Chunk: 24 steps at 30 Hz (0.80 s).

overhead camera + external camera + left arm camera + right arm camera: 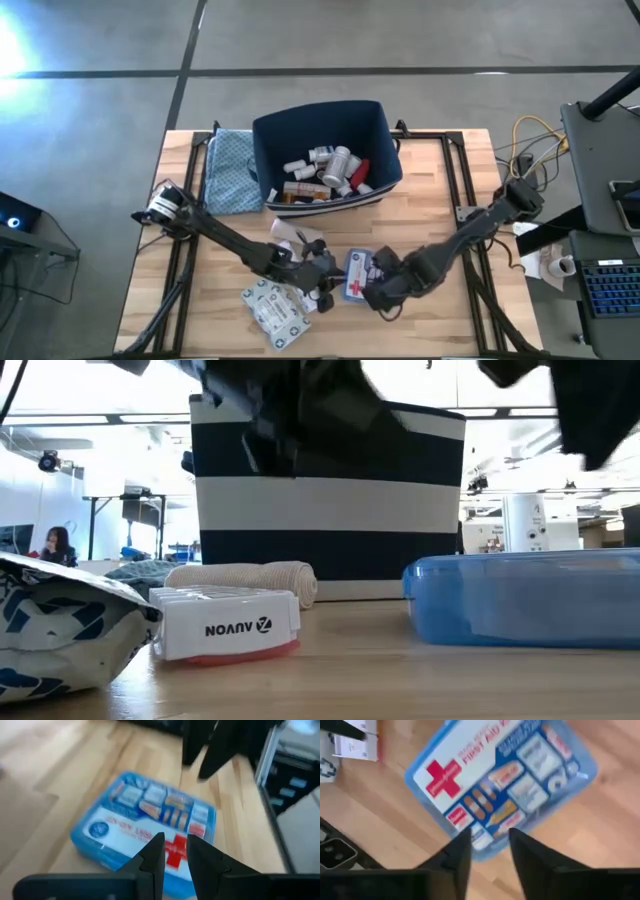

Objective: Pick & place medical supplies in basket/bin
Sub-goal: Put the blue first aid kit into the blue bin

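The blue-white first-aid box (360, 272) with a red cross lies flat on the table, in front of the navy bin (325, 150), which holds several white bottles. My left gripper (328, 283) hovers by the box's left end, its fingers a little apart (175, 851) above the box lid (145, 820). My right gripper (378, 292) hovers by the box's right end, open (490, 847), with one box edge (490, 837) showing between its fingers. In the low view the box (520, 600) rests on the table and both grippers are dark shapes well above it.
A grey-white printed packet (275, 310) lies near the front edge. A white pill organiser (225, 625) and a rolled bandage (250, 580) lie left of the box. A blue patterned cloth (230, 170) lies left of the bin. Bare wood shows at the table's right.
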### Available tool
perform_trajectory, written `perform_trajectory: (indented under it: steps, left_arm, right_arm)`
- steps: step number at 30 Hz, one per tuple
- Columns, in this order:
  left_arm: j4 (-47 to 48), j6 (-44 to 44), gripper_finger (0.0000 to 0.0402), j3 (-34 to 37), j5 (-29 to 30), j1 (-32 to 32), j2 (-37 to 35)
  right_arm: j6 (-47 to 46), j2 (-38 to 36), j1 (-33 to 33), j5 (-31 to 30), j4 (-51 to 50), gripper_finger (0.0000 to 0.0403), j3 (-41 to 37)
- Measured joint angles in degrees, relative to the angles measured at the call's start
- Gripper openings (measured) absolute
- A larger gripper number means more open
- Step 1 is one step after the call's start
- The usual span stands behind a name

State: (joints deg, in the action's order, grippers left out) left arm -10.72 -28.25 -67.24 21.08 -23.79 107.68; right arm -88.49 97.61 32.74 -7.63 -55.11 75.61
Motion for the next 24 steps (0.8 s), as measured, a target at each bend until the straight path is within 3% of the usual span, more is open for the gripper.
perform_trajectory:
  steps: [5, 11, 19, 24]
  left_arm:
    - [-1.01, 0.12, 0.0061, 0.00, -3.41, 0.44, 0.79]
    - [-0.46, 0.22, 0.0061, -0.11, -6.17, 0.44, 2.45]
    - [-0.62, 0.02, 0.0061, -1.68, -7.63, 0.04, 3.54]
    - [-1.18, -0.99, 0.0061, -1.89, -7.74, 0.16, 4.48]
  right_arm:
    - [-11.91, -0.01, 4.34, -0.73, -0.01, 0.0210, -2.61]
    - [-24.88, -0.01, 8.23, -4.61, 0.96, 0.0279, -6.60]
    - [-37.02, -0.37, 9.86, -17.41, 6.31, 0.0304, -14.00]
    - [-37.55, -1.08, 8.94, -20.03, 14.80, 0.0302, -19.83]
